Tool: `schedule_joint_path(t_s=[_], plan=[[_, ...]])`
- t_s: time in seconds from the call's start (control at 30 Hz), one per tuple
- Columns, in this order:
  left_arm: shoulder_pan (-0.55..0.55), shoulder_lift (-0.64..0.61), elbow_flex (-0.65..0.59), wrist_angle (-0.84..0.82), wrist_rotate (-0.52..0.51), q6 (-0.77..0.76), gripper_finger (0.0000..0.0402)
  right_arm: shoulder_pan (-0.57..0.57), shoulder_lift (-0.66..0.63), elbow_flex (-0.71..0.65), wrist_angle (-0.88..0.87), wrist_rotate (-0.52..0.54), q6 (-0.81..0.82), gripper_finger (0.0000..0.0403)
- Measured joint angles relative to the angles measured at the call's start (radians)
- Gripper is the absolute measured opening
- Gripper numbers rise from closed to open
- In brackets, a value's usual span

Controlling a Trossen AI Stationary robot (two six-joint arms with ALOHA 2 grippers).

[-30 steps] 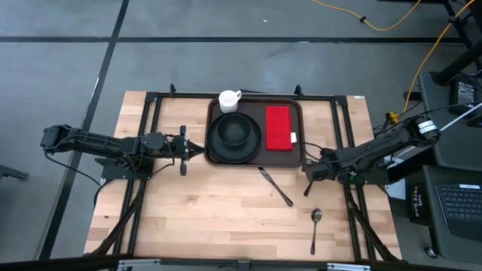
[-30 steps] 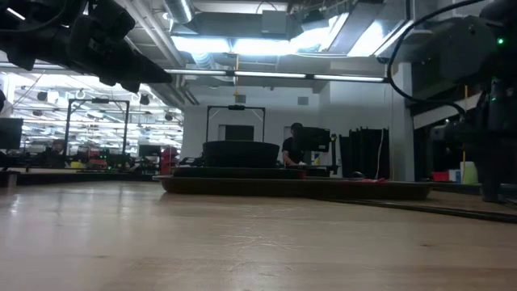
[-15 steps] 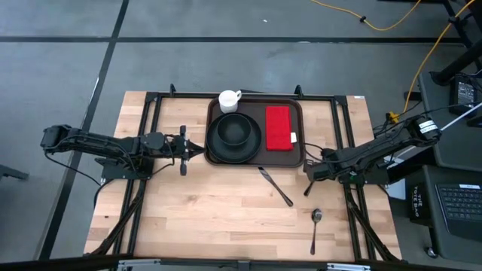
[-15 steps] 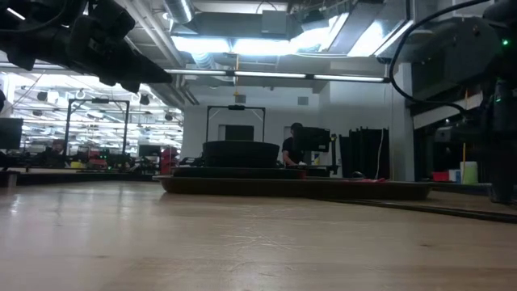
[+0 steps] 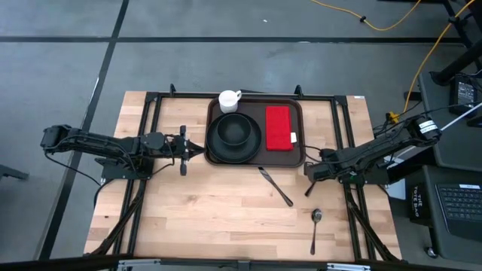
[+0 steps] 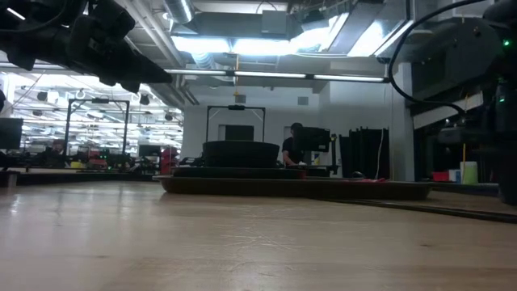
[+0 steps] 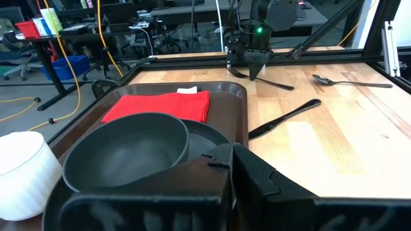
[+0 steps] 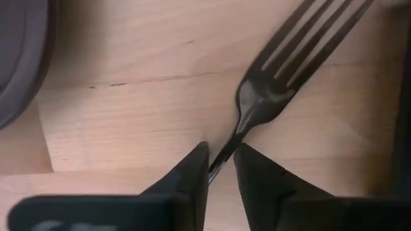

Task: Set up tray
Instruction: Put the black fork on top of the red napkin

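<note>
The dark brown tray [image 5: 262, 154] lies at the table's far middle. It carries a black plate with a bowl [image 5: 234, 132], a red napkin [image 5: 279, 127] and a white cup [image 5: 229, 100] at its far left corner. A fork [image 8: 273, 86] lies flat on the wood off the tray's near right corner. My right gripper [image 8: 223, 153] points down over it, open by a narrow gap, one finger on each side of the fork's thin handle [image 8: 228, 154]. My left gripper [image 5: 200, 148] hovers shut at the tray's left rim, well above the table.
A knife [image 5: 276, 187] lies slantwise just near of the tray. A spoon [image 5: 315, 227] lies toward the near right. Black frame rails [image 5: 143, 173] run along the table's left, right and far sides. Bare wood fills the near left.
My right gripper has stayed over the fork and rolled a little about the line it points along; in the low view its dark body has shifted toward the picture's right edge.
</note>
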Motion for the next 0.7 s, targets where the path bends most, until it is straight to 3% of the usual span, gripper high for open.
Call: schedule_joint_path(t_s=[0.7], plan=[[0.000, 0.000, 0.000, 0.000, 0.000, -0.001, 0.0005, 0.000, 0.000, -0.001, -0.003, 0.009, -0.116, 0.0037]])
